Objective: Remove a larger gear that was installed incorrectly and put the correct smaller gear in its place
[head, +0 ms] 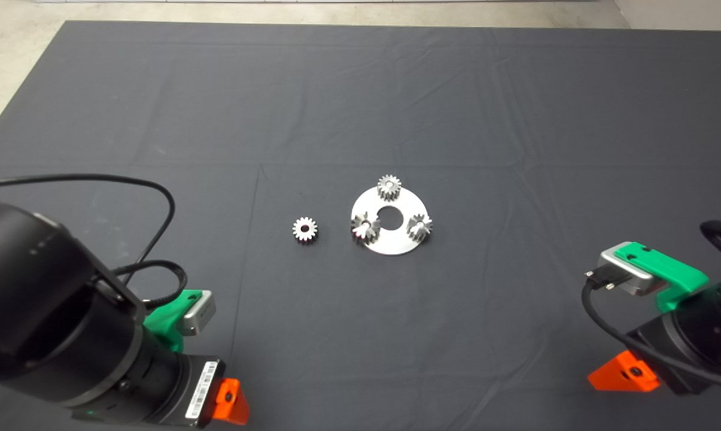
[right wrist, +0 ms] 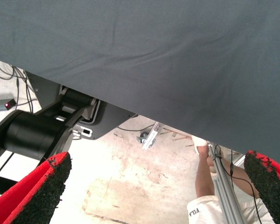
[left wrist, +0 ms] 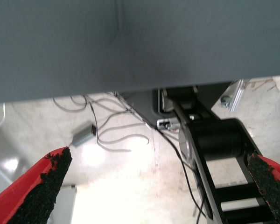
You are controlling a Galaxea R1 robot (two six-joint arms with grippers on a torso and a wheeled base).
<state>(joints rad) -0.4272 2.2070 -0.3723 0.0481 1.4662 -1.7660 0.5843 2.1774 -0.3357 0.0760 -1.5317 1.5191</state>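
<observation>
A silver disc plate with a central hole lies mid-mat and carries three gears. The larger gear, with long pointed teeth, sits on the plate's left side. Two small gears sit at its far edge and right side. The smaller gear lies loose on the mat, left of the plate. My left gripper is parked at the lower left and my right gripper at the lower right, both far from the gears. Each wrist view shows its fingers spread wide around nothing.
The dark mat covers the table, with pale floor beyond its far edge. The left wrist view shows cables and a black stand on the floor. A person's leg shows under the mat's edge in the right wrist view.
</observation>
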